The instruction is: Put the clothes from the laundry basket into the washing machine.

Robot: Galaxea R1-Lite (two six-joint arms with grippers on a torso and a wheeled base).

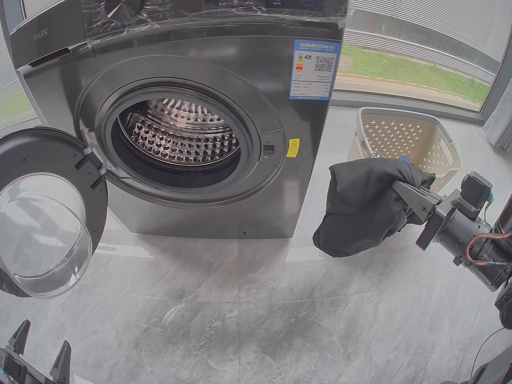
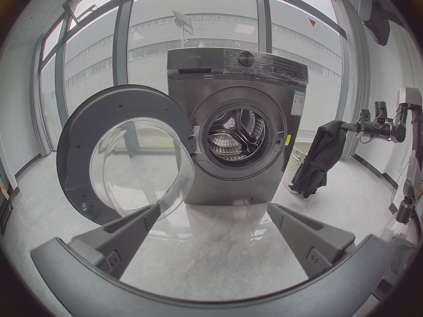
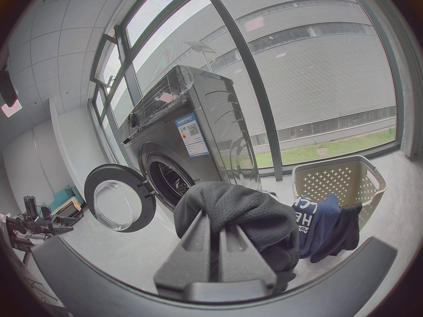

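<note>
- Our right claw [image 1: 405,190] grips the dark garment [image 1: 362,204] beside the laundry basket [image 1: 410,134], we judge for carrying to the washing machine [image 1: 178,134].
- Left claw [image 2: 213,210] hangs released, low before the door [image 1: 48,225].

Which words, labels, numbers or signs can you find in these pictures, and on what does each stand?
Washing machine drawer panel: pale brand lettering, not quoted here.
Blue-edged label on its front: print too small.
Yellow sticker beside the door opening: unreadable.
Navy garment at the laundry basket: white letters, folded, incomplete.
</note>
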